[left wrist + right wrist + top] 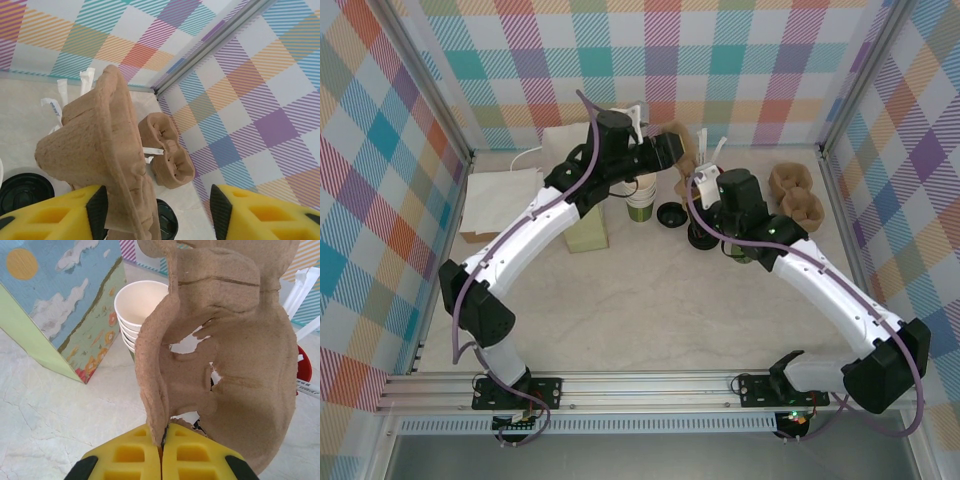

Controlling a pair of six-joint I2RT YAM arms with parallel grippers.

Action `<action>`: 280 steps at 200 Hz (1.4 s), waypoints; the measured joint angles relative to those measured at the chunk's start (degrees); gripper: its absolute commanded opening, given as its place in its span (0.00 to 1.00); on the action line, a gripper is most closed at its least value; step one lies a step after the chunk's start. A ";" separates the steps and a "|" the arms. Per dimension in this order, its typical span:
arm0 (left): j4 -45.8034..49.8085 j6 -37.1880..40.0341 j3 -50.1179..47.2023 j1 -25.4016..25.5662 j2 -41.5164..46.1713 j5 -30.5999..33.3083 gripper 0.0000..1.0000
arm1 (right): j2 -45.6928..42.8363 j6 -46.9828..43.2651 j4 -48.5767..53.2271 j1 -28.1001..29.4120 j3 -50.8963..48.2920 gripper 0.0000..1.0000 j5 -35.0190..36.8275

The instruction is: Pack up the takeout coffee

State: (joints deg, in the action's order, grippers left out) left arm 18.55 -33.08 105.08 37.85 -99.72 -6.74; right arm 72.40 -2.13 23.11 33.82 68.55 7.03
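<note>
Nearest the arm bases, on the near side of the brown moulded pulp cup tray (240, 370) that is raised on edge above the marbled table (650, 330), a round black plastic lid (670, 213) lies flat. Also on the tray's near side, a little toward the left arm, stands the small pale green paper cup (640, 207). It is cream inside, lidless, and the bottom one of a nested stack. A tall printed paper bag (588, 232) stands farther from the tray the same way. The cup's long axis is vertical and its open mouth points straight up. The right gripper (161, 452) is closed tight on the tray's rim, with only the pulp wall between its fingers, so the cup lies below those jaws and off toward the left arm. Farther back, the left gripper (159, 206) stands partly open astride another stretch of the rim. The wall lies against one finger with a clear gap to the other, so nothing is clamped there yet. The tray's wells face sideways, not up. I judge the right gripper the nearer to the cup, and the tray needs laying flat, wells up, first. Just behind the tray is the red cup of white sticks (302, 371), with spare pulp trays (795, 192) well apart toward the right arm.
</note>
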 measured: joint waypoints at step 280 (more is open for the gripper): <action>10.27 1.55 -1.03 0.02 0.46 1.14 0.00 | -7.45 -26.71 9.22 0.68 2.78 0.94 -4.98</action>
State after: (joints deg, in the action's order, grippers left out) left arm 28.82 -31.53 104.05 37.87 -99.26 -5.61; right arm 64.95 -28.84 32.34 34.50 71.33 2.04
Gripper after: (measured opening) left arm 0.042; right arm 0.923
